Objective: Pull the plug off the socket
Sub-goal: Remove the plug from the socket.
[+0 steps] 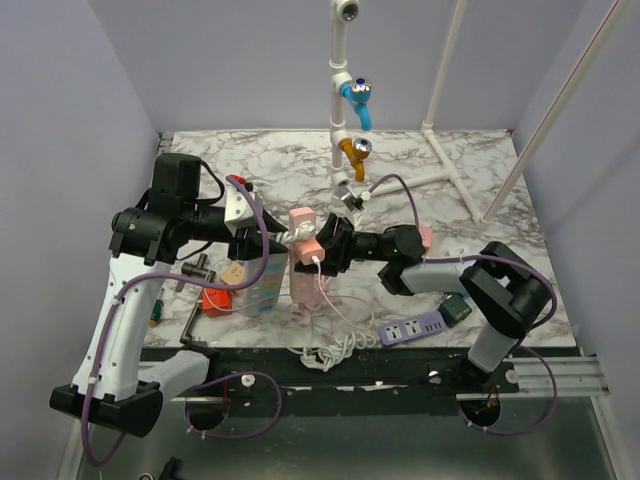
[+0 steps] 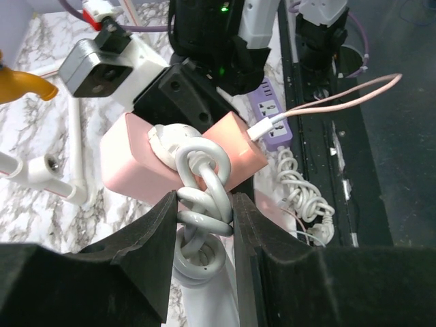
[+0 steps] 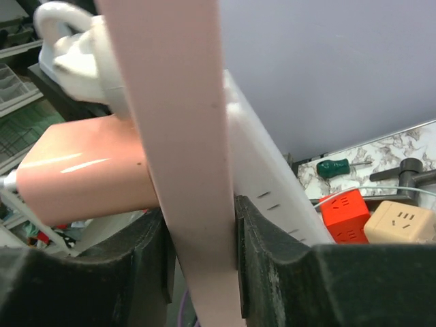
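A pink socket strip point(image 1: 303, 292) stands upright at mid-table, with a pink block point(image 1: 306, 244) on its upper part. A white plug point(image 2: 167, 139) sits in the strip just above the block point(image 2: 136, 160), and its knotted white cable point(image 2: 201, 178) runs back between my left fingers. My left gripper point(image 2: 204, 204) is shut on that knotted cable, just short of the plug. From the other side my right gripper point(image 3: 202, 218) is shut on the strip point(image 3: 180, 122), below the block point(image 3: 82, 177). A white USB plug point(image 2: 262, 129) with a thin pink lead sits in the block's side.
A purple power strip point(image 1: 412, 327) lies at the front right. An orange cube socket point(image 1: 216, 300), a beige cube point(image 1: 233, 272) and a green-handled screwdriver point(image 3: 334, 167) lie front left. A white pipe frame with blue and yellow taps point(image 1: 357, 100) stands behind. Coiled white cable point(image 1: 330, 352) hangs at the front edge.
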